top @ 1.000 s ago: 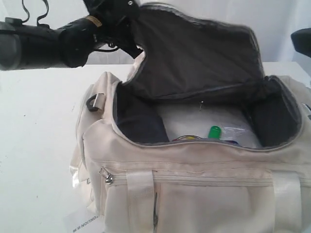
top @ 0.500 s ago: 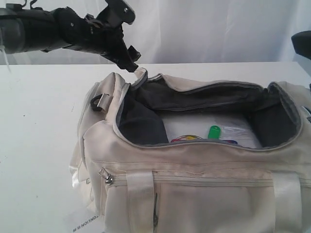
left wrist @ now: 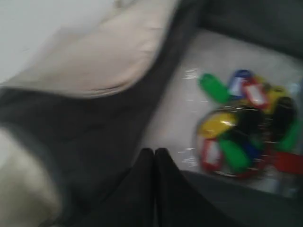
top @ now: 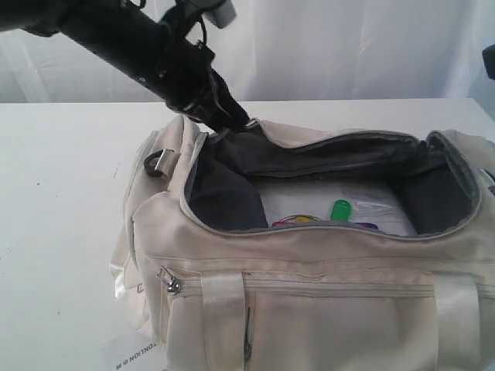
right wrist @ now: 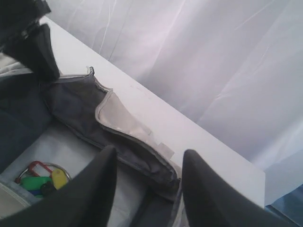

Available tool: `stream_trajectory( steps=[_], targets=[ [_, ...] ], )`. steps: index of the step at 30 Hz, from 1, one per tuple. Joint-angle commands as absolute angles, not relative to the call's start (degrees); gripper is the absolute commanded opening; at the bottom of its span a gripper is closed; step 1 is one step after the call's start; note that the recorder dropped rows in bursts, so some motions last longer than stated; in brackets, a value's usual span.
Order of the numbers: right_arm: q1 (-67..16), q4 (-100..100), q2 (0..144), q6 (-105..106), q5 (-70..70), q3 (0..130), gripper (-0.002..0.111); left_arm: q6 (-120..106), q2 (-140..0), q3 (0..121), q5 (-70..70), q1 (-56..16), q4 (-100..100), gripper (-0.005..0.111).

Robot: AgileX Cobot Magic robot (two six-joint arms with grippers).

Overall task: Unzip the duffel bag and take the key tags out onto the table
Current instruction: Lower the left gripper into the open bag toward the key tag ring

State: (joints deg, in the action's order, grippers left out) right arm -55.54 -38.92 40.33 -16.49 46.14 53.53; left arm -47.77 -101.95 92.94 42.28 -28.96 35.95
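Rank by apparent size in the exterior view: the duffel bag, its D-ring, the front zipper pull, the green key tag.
1. duffel bag
2. D-ring
3. zipper pull and green key tag: these look about alike, and the tag is partly hidden behind the bag's rim, so they are left unranked.

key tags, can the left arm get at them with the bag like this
Probably yes: the duffel bag gapes open, nothing covers the key tags on its floor, and the left hand is at its rim, pointed at them. It is shut, so must open first.
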Motion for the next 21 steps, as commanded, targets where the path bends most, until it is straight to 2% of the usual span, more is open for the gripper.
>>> stream_trajectory(
  steps=[1,5,11,21],
  targets=[
    [-55.4,-41.9,39.9,-17.8,45.4,52.6,0.042,-61.1,-102.8,90.8,46.3,-35.0,46.1,0.0],
    [-55.4,-44.8,39.9,-20.7,44.6,51.4,0.042,-61.3,-105.5,88.9,46.3,-40.7,43.6,0.0],
    [-55.4,-45.5,39.9,-21.3,44.6,51.3,0.042,-54.3,-109.3,84.3,53.6,-47.9,33.0,0.0],
    [-55.4,-45.5,39.9,-21.3,44.6,51.3,0.042,-53.4,-109.7,79.9,54.6,-53.8,31.8,0.0]
  ],
)
